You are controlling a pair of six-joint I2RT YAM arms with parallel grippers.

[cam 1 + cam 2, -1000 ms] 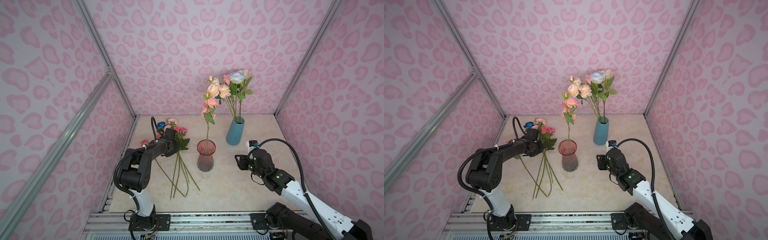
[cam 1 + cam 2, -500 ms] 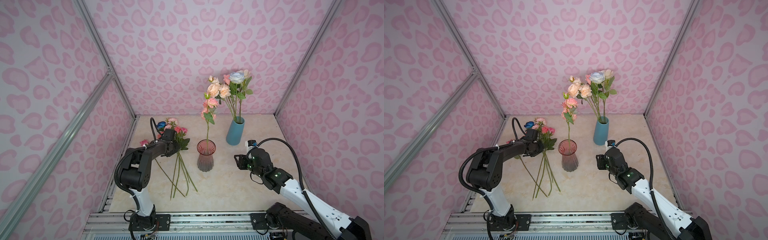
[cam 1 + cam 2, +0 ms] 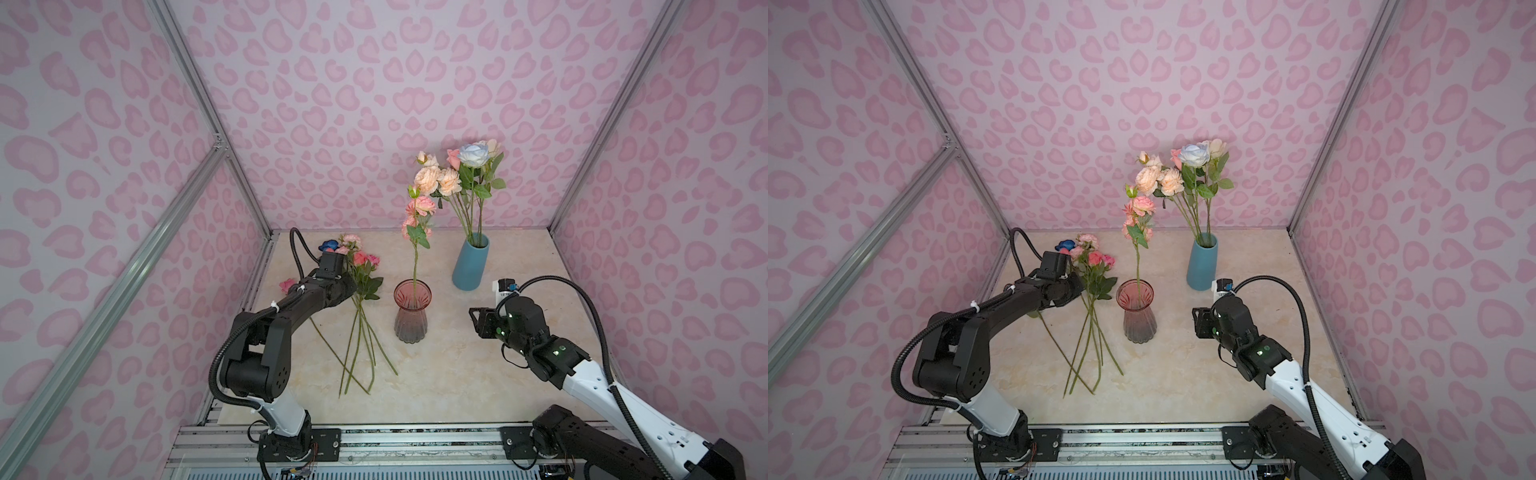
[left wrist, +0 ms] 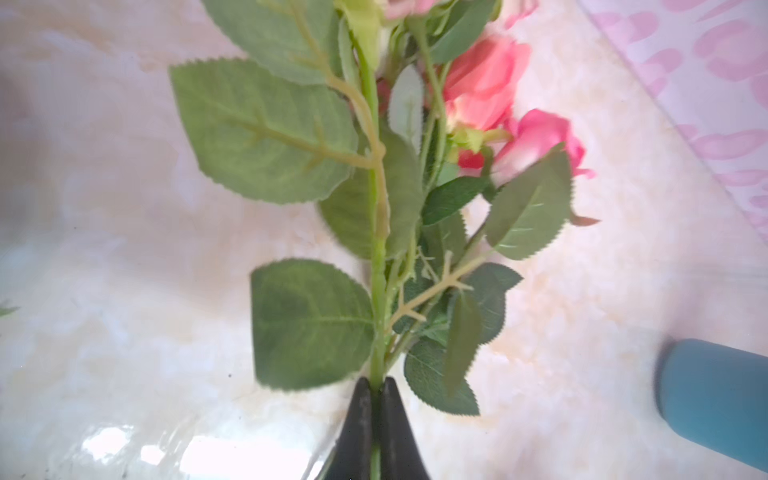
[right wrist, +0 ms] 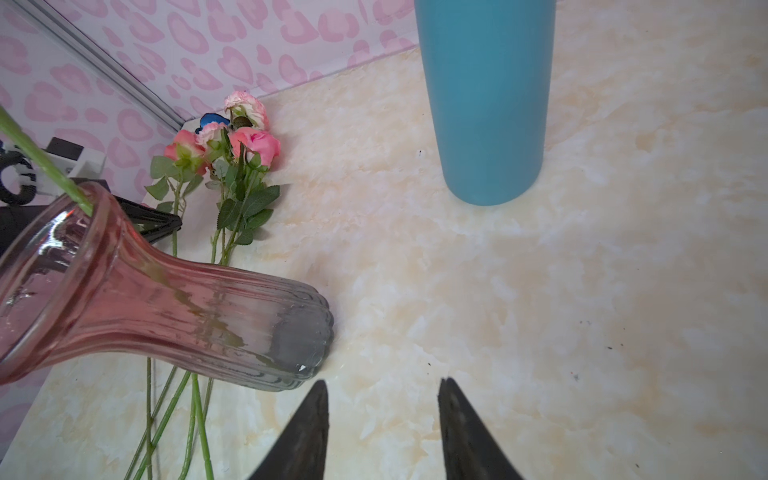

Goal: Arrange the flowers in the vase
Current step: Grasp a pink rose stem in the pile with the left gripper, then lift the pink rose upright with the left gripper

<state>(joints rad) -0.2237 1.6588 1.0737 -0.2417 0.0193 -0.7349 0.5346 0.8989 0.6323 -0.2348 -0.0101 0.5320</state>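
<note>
On the left side of the marbled table (image 3: 457, 374), the left pincer (image 4: 376, 384) is pressing its two dark fingers together on a single green stem (image 4: 377, 291), just below a cluster of serrated leaves. In the left wrist view that stem is running straight out from between the tips toward the coral and pink rosebuds (image 4: 498, 104). The stem is lying among the loose flowers (image 3: 360, 266), a bunch that is resting flat on the table with its blooms pointing toward the back wall. Its long stems are fanning out toward the front edge and crossing one another near their ends. A deep blue bloom (image 3: 329, 246) is showing at the far end of the bunch, behind the left arm's wrist, and a lone pink bloom (image 3: 286, 285) is peeking out near the left wall. Just beside the bunch, toward the middle, a pink glass vase (image 3: 411, 311) is standing upright and holding one tall stem of ruffled pink blooms (image 3: 419, 205). Behind it and to the right, a blue vase (image 3: 470, 266) is holding several stems topped with peach, pink and pale blue-white flowers (image 3: 457, 174). The right pincer (image 5: 382, 380) is hovering over bare table to the right of the glass vase, its fingers spread apart and gripping nothing.
</note>
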